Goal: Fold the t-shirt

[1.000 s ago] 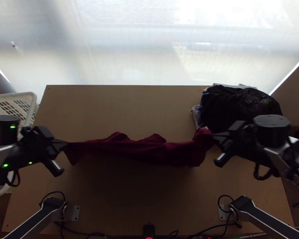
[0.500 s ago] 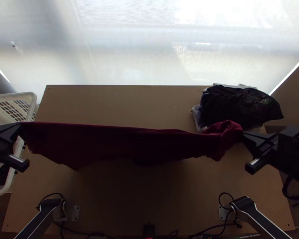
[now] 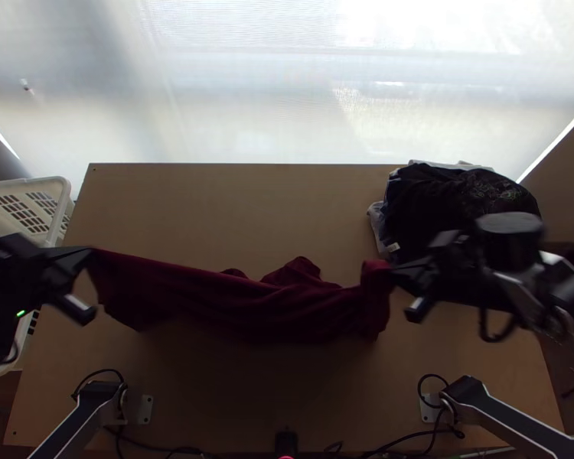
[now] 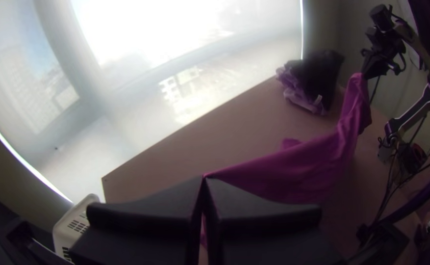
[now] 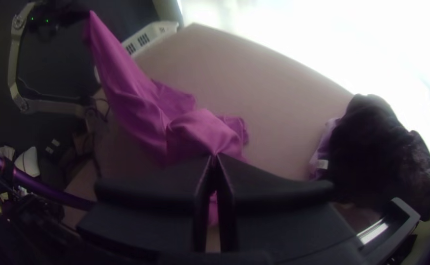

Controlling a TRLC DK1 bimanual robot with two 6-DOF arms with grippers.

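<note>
Shirt (image 3: 287,306), dark red, hangs slack between left gripper (image 3: 89,251) and right gripper (image 3: 395,269), over the table (image 3: 187,206), gathered into a long, loose band. Near left gripper it runs fairly smooth; toward right gripper it bunches into soft folds, a rumpled part poking out along its far side. Left gripper has its fingers closed on one end, pinched to a point at the tips. Right gripper is closed on the other end, creases fanning out from its tips. Dark clothes (image 3: 459,203) lie heaped just beyond right gripper; a white basket (image 3: 56,191) stands near left gripper.
</note>
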